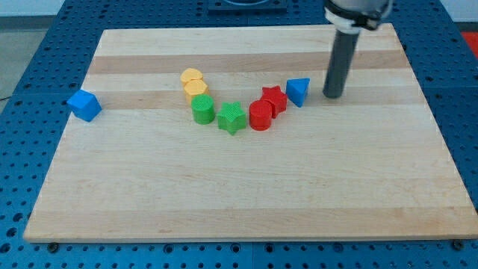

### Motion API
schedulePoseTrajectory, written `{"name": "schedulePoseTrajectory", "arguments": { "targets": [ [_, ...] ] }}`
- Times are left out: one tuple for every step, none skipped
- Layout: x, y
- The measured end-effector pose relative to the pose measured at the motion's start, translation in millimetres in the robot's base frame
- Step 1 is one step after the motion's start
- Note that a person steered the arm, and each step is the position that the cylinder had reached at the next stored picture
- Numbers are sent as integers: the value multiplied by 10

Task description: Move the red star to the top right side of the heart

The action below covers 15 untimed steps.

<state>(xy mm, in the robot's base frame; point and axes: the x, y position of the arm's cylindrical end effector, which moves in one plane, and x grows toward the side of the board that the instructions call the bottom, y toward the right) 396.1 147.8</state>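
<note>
The red star [274,99] lies near the board's middle, touching a red round block [261,116] at its lower left. Two yellow blocks sit to its left, touching each other: the upper one [192,76] looks like the heart, and the lower one [197,89] has a shape I cannot make out. My tip [333,96] rests on the board to the right of the red star, with a blue triangular block [298,91] between them. The tip stands a short gap clear of the blue block.
A green round block [202,109] and a green star [232,117] sit in the arc between the yellow blocks and the red round block. A blue cube [84,104] lies alone near the board's left edge [63,138].
</note>
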Motion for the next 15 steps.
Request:
{"name": "schedulePoseTrajectory", "arguments": {
  "targets": [
    [335, -117],
    [305, -839],
    [-122, -1383],
    [-336, -1510],
    [8, -1092],
    [66, -217],
    [-5, 387],
    [-287, 107],
    [-283, -650],
    [-86, -348],
    [224, -293],
    [268, -892],
    [-118, -1527],
    [-532, -1875],
    [-402, -1871]
  ]
}}
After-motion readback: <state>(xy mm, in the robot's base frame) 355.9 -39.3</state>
